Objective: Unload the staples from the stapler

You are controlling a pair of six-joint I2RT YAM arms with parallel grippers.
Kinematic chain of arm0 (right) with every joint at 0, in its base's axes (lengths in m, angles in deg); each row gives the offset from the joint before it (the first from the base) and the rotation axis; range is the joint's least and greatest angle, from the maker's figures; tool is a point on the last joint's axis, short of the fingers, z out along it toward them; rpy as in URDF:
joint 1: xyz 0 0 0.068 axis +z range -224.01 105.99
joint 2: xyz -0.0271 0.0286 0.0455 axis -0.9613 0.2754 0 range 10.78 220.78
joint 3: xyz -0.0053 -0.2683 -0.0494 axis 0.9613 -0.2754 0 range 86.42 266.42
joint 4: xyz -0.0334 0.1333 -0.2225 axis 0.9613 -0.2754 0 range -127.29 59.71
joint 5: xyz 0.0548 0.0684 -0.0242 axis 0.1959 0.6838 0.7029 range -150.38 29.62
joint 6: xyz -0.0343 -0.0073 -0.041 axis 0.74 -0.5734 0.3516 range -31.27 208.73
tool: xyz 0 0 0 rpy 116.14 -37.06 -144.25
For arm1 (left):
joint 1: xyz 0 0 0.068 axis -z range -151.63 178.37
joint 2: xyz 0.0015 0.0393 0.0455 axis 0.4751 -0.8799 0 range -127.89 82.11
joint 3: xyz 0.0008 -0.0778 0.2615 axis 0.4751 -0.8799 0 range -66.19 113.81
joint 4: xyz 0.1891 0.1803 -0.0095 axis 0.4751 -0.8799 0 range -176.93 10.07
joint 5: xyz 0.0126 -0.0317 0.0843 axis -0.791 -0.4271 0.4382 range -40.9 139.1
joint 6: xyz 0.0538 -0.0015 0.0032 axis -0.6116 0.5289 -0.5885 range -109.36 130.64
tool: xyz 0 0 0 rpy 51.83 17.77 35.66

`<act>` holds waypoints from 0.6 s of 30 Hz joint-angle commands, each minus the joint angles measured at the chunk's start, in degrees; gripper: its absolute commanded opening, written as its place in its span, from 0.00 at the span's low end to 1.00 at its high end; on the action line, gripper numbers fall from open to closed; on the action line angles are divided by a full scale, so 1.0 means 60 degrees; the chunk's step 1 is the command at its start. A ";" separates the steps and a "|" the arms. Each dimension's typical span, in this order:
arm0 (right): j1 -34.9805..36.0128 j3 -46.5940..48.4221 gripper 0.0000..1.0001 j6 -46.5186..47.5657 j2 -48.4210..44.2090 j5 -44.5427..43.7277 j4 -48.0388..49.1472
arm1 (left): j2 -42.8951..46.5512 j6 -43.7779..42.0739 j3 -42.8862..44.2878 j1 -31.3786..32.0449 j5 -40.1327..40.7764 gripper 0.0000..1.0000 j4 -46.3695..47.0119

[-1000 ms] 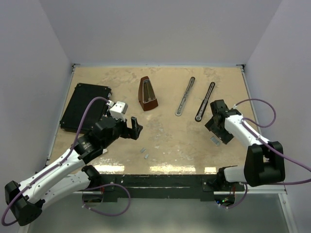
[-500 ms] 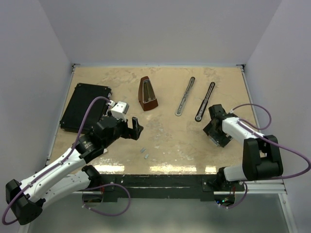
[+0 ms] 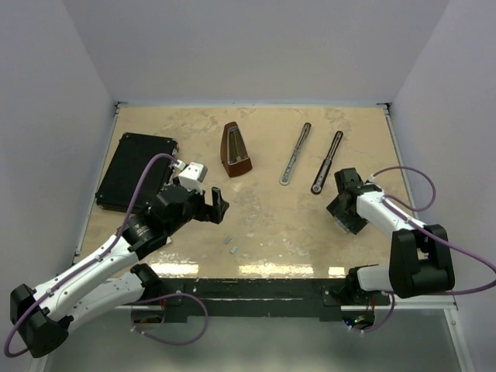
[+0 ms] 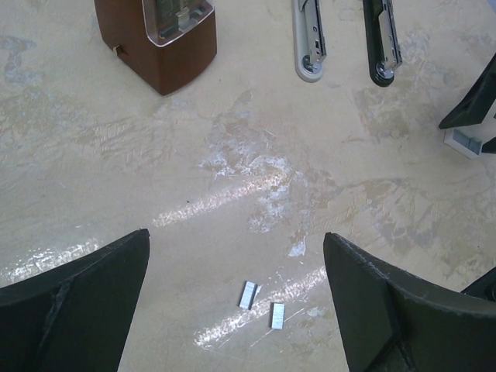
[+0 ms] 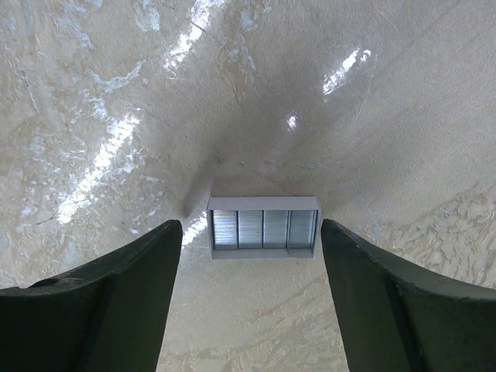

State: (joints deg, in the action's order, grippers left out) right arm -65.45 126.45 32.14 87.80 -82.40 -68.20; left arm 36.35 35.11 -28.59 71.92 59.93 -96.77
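Observation:
The stapler lies apart in two thin bars at the back of the table, a silver bar (image 3: 295, 153) (image 4: 308, 39) and a black bar (image 3: 327, 161) (image 4: 382, 39). Two tiny silvery strips of staples (image 3: 230, 242) (image 4: 248, 294) lie near the front edge. My left gripper (image 3: 215, 204) (image 4: 236, 235) hovers high over the table, open, with nothing between its fingers. My right gripper (image 3: 346, 220) (image 5: 249, 224) is open, pointing down. A small white tray of silvery blocks (image 5: 263, 227) (image 4: 467, 142) sits between its fingertips with small gaps on both sides.
A brown pyramid metronome (image 3: 235, 149) (image 4: 159, 39) stands at the back centre. A large flat black case (image 3: 136, 170) lies at the left. White walls close in the table (image 3: 263, 221) on three sides.
My right gripper's jaws have narrowed around the white tray and the arm has shifted slightly. My left gripper has barely moved and stays wide open.

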 commanded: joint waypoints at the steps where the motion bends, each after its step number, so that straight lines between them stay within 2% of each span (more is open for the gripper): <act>1: -0.0049 -0.0138 0.74 -0.0191 -0.0311 -0.0315 0.0063 | -0.0093 0.0023 0.0046 0.0007 -0.0077 0.98 0.0331; 13: -0.0064 -0.0329 0.75 -0.0454 -0.0179 -0.0080 0.0239 | -0.0123 0.0009 0.0061 0.0007 -0.0033 0.98 0.0331; 18: -0.0064 -0.0388 0.71 -0.0499 -0.0165 -0.0094 0.0327 | -0.0108 -0.0006 0.0075 0.0007 -0.0033 0.98 0.0302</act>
State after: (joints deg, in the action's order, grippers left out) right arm -65.45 124.31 30.87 87.36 -81.85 -67.33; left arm 35.70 35.11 -28.59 71.92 59.80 -96.77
